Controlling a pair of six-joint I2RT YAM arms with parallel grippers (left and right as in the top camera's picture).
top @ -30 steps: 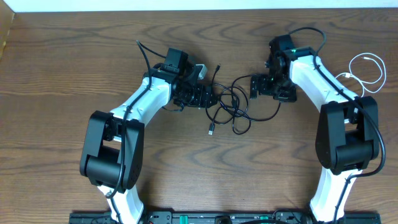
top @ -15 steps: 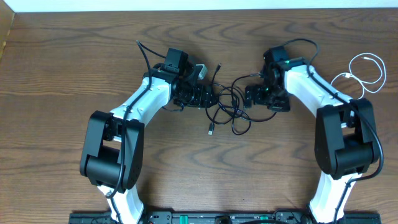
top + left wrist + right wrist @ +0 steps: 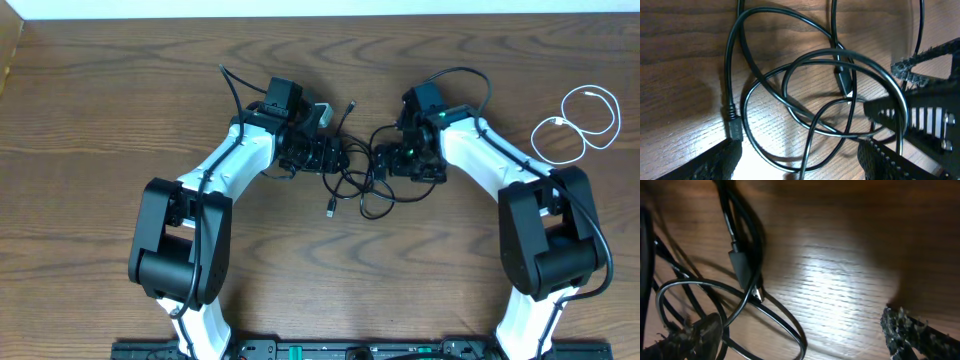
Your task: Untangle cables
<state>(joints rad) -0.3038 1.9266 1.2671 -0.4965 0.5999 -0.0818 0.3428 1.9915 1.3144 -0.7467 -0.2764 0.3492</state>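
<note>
A knot of thin, rubbery black cables [image 3: 358, 182] lies in the middle of the brown wood-grain worktop [image 3: 100, 120], between two white-and-black robot arms [image 3: 225, 165]. The left hand [image 3: 325, 156] sits at the knot's left edge and the right hand [image 3: 392, 160] at its right edge, facing each other. Both hands are spread wide, and neither has closed on anything.

In the left wrist view, several loops cross between the left hand's fingers [image 3: 715, 162], and a small black plug [image 3: 734, 125] lies just beside one of them. In the right wrist view, a black plug with a metal tip [image 3: 742, 265] and a loop lie toward one finger [image 3: 690, 335]. Bare wood fills the rest of the gap.

Each hand seems to be choosing a strand. The step would go best if each closed on a different cable, near a plug rather than on a crossing. They should then draw apart slowly and low, so the loops slide open instead of tightening.

The black cables are glossy and round, and overlap in rough circles. A short white cable [image 3: 575, 120], coiled in loose loops, lies well apart at the worktop's far right.
</note>
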